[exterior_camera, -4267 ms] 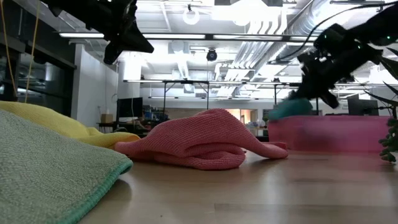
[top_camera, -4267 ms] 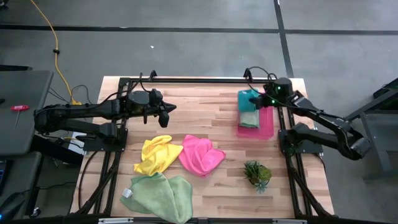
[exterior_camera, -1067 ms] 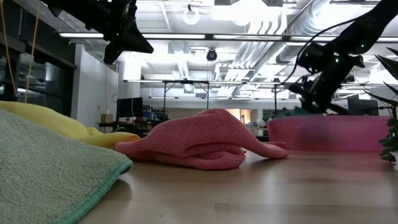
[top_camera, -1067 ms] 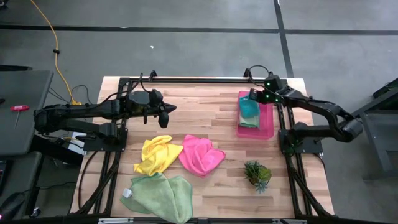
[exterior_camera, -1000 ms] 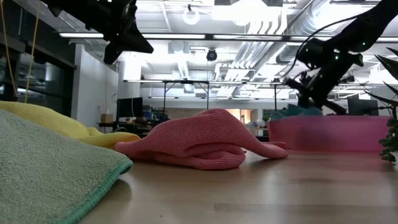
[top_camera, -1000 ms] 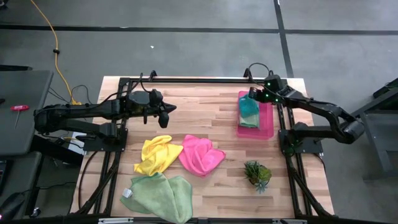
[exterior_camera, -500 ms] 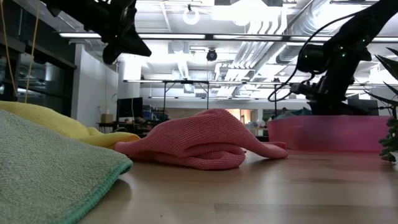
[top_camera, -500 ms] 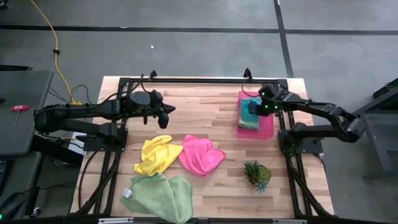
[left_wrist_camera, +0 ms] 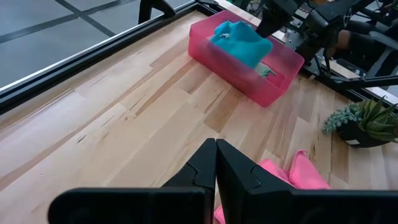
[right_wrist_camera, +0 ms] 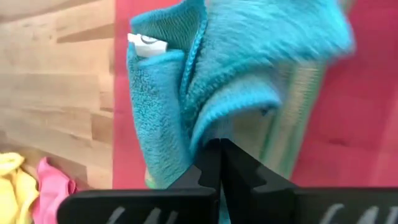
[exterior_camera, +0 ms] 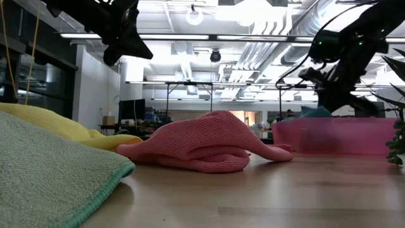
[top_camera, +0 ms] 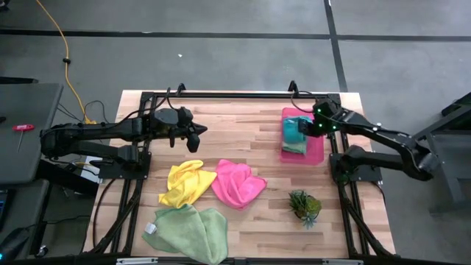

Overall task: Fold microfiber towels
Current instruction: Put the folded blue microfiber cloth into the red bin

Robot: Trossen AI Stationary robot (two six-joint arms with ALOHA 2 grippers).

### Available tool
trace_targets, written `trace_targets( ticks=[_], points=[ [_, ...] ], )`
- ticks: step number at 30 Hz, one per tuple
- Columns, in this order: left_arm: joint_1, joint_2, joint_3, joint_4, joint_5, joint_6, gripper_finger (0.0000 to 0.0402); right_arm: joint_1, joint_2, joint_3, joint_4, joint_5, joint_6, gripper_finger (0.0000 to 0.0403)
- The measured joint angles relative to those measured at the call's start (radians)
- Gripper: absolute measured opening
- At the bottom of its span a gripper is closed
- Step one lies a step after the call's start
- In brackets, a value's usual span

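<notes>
teal towel (right_wrist_camera: pixel 236 68) with white tag, plain only from right wrist, beside closed right tool (right_wrist_camera: pixel 219 163); left tool (left_wrist_camera: pixel 216 163) closed

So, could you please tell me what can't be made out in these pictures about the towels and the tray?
- Pale green towel in the pink tray: mostly covered by the teal towel in the high view, so its fold can't be judged.
- Tray contents in the low view: mostly hidden behind the tray wall.
- Front pale green towel: cut by the bottom edge in the high view.
</notes>
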Motion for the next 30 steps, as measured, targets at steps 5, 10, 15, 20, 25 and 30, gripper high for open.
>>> trace_targets(
  ticks=[5, 10, 15, 20, 25, 30],
  points=[
    [0.000, 0.000, 0.000, -0.003, 0.000, 0.010, 0.0000, -0.064, -0.049, 0.000, -0.103, -0.023, -0.007, 0.0000],
    [0.000, 0.000, 0.000, -0.003, 0.000, 0.008, 0.0000, -0.095, -0.079, 0.000, -0.135, 0.086, -0.016, 0.0000],
    [0.000, 0.000, 0.000, -0.004, 0.001, 0.008, 0.0000, -0.093, -0.083, 0.049, -0.134, 0.310, 0.000, 0.0000],
    [0.000, 0.000, 0.000, -0.007, 0.001, 0.008, 0.0000, -0.093, -0.031, 0.066, -0.132, 0.303, -0.004, 0.0000],
    [0.000, 0.000, 0.000, -0.015, 0.001, 0.010, 0.0000, -0.093, 0.091, 0.065, -0.104, 0.191, -0.046, 0.0000],
    [0.000, 0.000, 0.000, -0.017, 0.001, 0.023, 0.0000, -0.093, 0.212, 0.065, 0.007, 0.294, -0.074, 0.0000]
  ],
)
